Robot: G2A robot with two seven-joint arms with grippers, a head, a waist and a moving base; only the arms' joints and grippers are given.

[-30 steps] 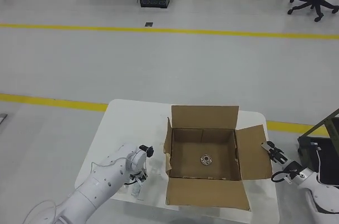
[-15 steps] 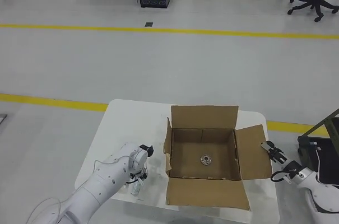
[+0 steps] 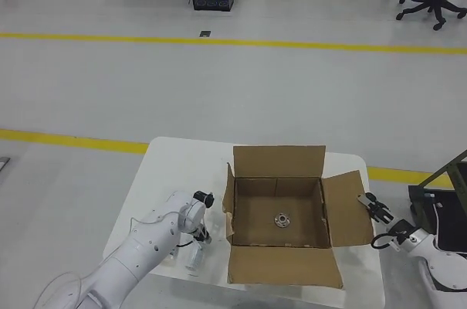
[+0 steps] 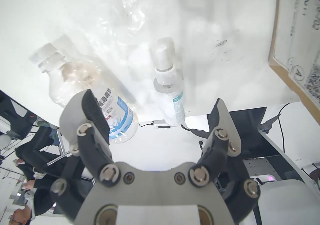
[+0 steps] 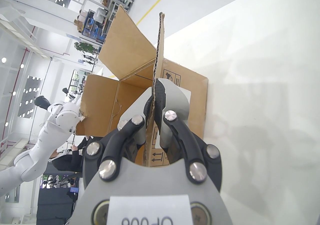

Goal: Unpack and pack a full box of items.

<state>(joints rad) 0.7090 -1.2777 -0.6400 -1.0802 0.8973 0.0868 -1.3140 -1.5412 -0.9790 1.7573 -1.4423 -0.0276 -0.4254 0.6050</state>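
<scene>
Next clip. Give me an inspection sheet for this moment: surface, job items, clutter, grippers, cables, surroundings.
Surface: white table, with dark scuffs near the box.
Job's things: open cardboard box with a small round metal part on its floor. A clear labelled bottle lies on the table beside the box, with a white spray bottle next to it.
Clutter: what looks like crumpled clear film by the bottles.
Grippers: left gripper open over the two bottles, holding nothing. Right gripper shut on the box's side flap.
Cables: black cable beyond the table edge, off the surface.
Surroundings: yellow floor line, office chair far off.
</scene>
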